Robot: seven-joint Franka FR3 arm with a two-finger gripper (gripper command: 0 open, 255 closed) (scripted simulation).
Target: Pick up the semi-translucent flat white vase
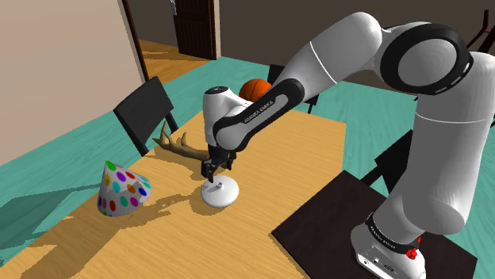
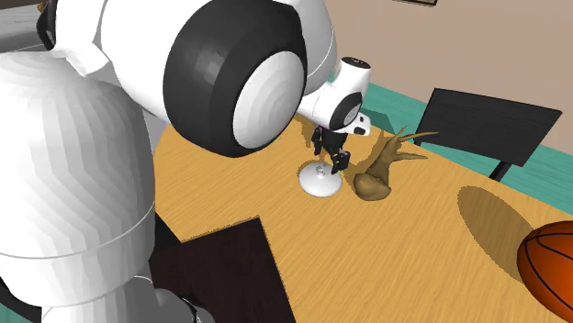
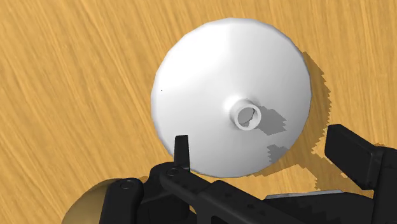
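The vase [image 1: 220, 195] is a flat white disc with a short narrow neck, lying on the wooden table [image 1: 301, 158]. My black gripper [image 1: 216, 170] hangs directly over it, fingertips just above the neck. In the wrist view the vase [image 3: 216, 83] spreads wide below the gripper [image 3: 267, 151], whose fingers stand apart, open, with the small neck opening a little ahead of the line between them. Nothing is held. From the second exterior view the gripper [image 2: 331, 163] points down at the vase [image 2: 320, 182].
A brown antler-like piece [image 1: 178, 147] [image 2: 381, 174] lies close beside the vase. A polka-dot party hat [image 1: 120, 190] stands toward the shoulder view's left. A basketball [image 1: 255, 89] sits at the far table edge. A black chair [image 1: 147, 111] stands at the table's side.
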